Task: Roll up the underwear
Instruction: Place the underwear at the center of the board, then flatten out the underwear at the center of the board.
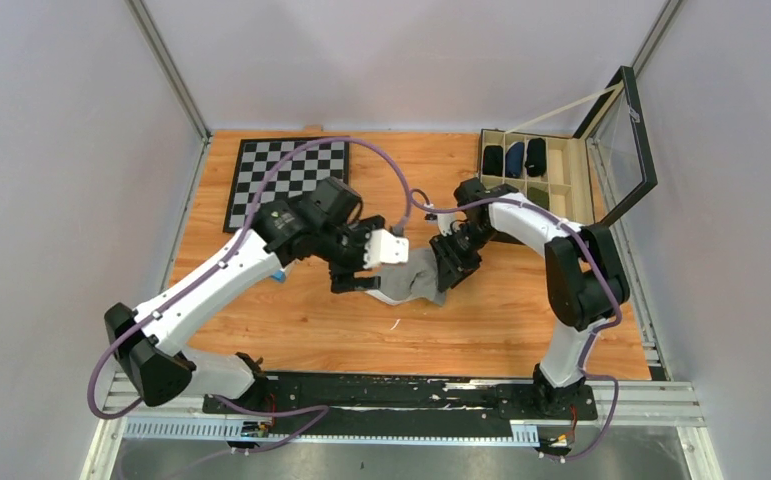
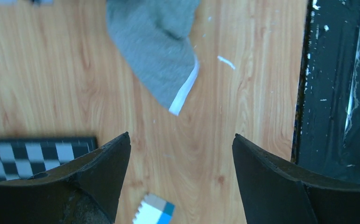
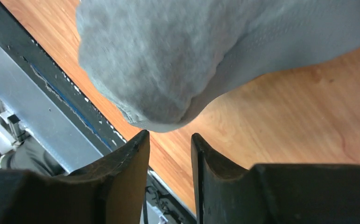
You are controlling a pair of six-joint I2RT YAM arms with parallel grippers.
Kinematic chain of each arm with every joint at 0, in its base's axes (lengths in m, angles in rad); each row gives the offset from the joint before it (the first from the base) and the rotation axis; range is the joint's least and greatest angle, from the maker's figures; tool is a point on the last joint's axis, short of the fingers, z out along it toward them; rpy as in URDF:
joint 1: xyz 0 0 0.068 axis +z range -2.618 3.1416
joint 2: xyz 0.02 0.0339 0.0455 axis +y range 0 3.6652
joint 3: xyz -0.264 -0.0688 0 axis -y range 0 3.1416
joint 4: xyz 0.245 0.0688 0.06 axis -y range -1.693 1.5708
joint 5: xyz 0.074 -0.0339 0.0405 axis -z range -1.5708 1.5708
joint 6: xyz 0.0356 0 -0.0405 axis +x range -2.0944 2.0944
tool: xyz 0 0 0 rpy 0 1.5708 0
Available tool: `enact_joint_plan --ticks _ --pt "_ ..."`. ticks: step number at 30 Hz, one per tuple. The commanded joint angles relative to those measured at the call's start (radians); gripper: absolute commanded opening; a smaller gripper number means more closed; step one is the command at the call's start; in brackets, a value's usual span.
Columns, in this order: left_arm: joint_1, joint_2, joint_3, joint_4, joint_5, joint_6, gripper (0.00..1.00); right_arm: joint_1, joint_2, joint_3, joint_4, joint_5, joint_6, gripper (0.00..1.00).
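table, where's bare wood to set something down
Free: near strip between underwear and black base rail; far gap between checkerboard and organizer box. Crowded: centre, where left gripper and right gripper flank the underwear.

Wooden table (image 1: 521,320): grey underwear (image 1: 416,280) crumpled near centre; checkerboard (image 1: 286,180) far left; compartment box (image 1: 561,175) in the far right corner.

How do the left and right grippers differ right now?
The left gripper gapes wide; the right gripper shows only a narrow gap. The grey underwear lies some way beyond the left gripper, but close in front of the right gripper's tips. Both hold nothing.
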Motion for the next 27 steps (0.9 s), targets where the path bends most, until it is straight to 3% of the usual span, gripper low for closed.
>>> enact_joint_plan --ticks 1,7,12,14,18,27 --pt "-0.17 0.024 -0.037 0.109 -0.054 0.18 0.86 -0.049 -0.064 0.066 -0.079 -0.036 -0.069 0.41" --pt "-0.389 0.139 -0.052 0.267 -0.114 0.26 0.86 -0.281 -0.325 0.063 -0.153 -0.04 -0.139 0.44" --pt "-0.45 0.317 0.002 0.327 -0.135 0.282 0.69 -0.578 -0.535 -0.062 -0.147 -0.101 -0.187 0.44" --pt "-0.454 0.396 0.034 0.327 -0.147 0.283 0.68 -0.664 -0.596 -0.098 -0.157 -0.125 -0.213 0.44" --pt "-0.457 0.479 0.071 0.357 -0.174 0.242 0.64 -0.746 -0.659 -0.128 -0.176 -0.138 -0.241 0.44" --pt "-0.48 0.557 -0.041 0.586 -0.35 0.242 0.62 -0.821 -0.635 -0.13 -0.198 -0.234 -0.251 0.42"
